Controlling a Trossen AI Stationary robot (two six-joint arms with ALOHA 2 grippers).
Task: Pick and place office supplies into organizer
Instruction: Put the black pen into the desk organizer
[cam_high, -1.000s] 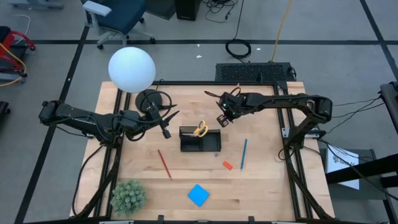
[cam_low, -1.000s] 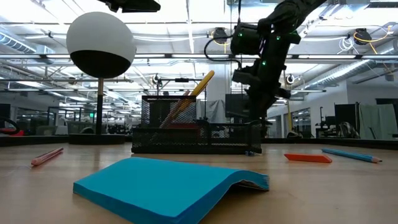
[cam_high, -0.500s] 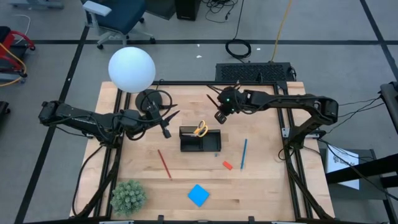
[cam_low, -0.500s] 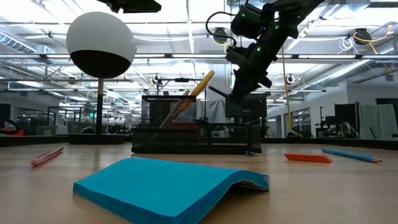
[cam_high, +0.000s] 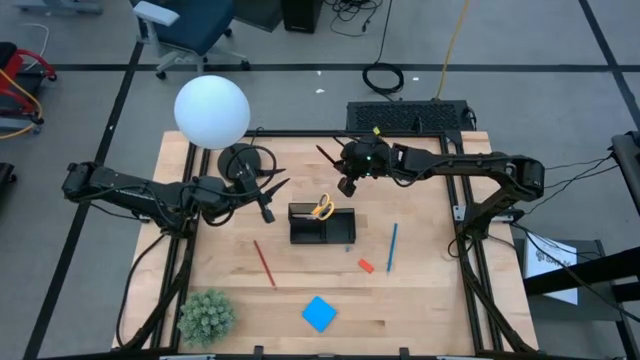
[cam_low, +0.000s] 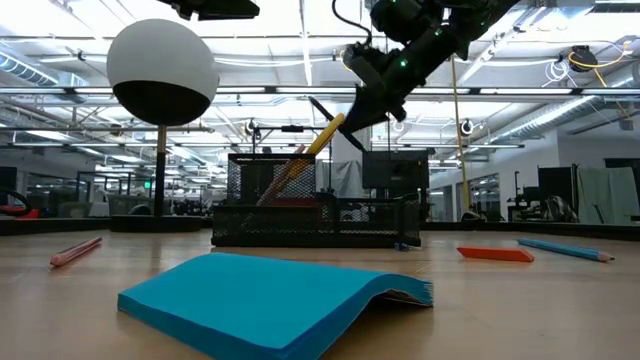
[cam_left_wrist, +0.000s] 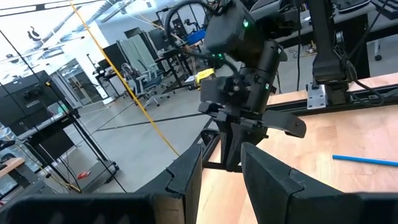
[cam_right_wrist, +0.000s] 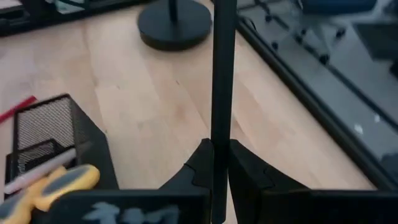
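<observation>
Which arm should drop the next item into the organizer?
The right. Its gripper is shut on a black pen and hovers beside the black mesh organizer, at its far side. The left gripper, empty, sits farther off beside the lamp base.

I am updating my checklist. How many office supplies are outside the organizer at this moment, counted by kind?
Pens or pencils: 3 (red pencil and blue pen on the table; black pen in the shut right gripper)
Eraser: 1
Note pad: 1
Total: 5
The left gripper waits open beside the lamp base.
</observation>
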